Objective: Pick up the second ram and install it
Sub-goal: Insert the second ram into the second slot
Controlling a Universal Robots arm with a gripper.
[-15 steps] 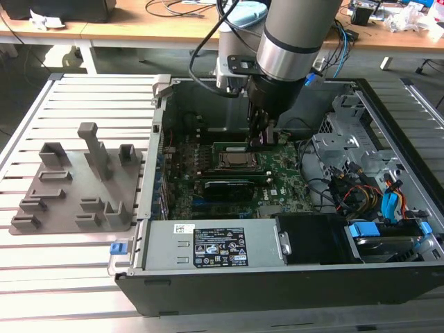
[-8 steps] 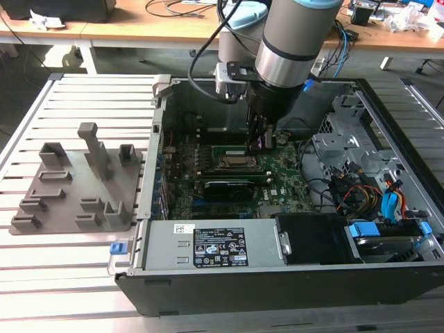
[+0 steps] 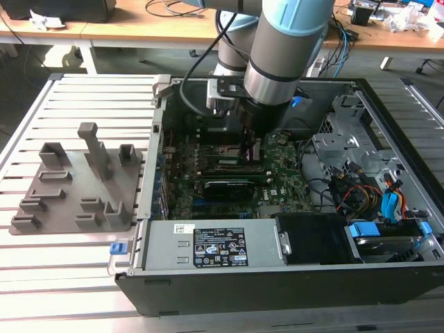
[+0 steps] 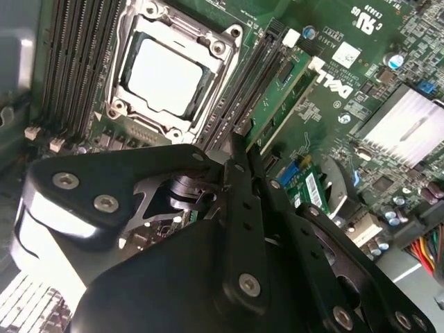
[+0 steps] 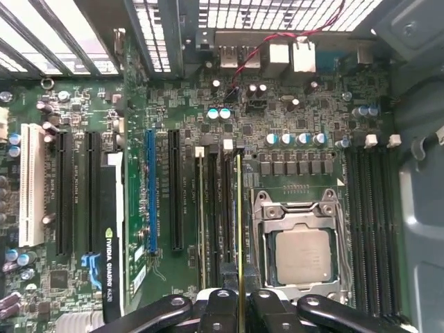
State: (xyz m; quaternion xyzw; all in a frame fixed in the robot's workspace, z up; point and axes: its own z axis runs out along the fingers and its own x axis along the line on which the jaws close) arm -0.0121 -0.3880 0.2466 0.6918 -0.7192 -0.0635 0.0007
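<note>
My gripper [image 3: 250, 148] is down inside the open computer case, over the motherboard [image 3: 277, 184]. In the first wrist view the second ram [image 5: 239, 229] shows edge-on as a thin line running out from between the fingertips of the gripper [image 5: 239, 297], which is shut on it. It lies along the memory slots just beside the CPU socket [image 5: 300, 253]. The second wrist view has the gripper [image 4: 244, 143] at the near end of a green stick [image 4: 277, 97] lined up with the black slots. Whether the ram is seated in a slot I cannot tell.
A grey fixture tray [image 3: 76, 184] lies on the slatted table at the exterior view's left. A black graphics card [image 5: 111, 229] stands in an expansion slot. Drive cages and coloured cables [image 3: 374, 194] crowd the case at the exterior view's right, and the power supply [image 3: 215, 246] lines its front.
</note>
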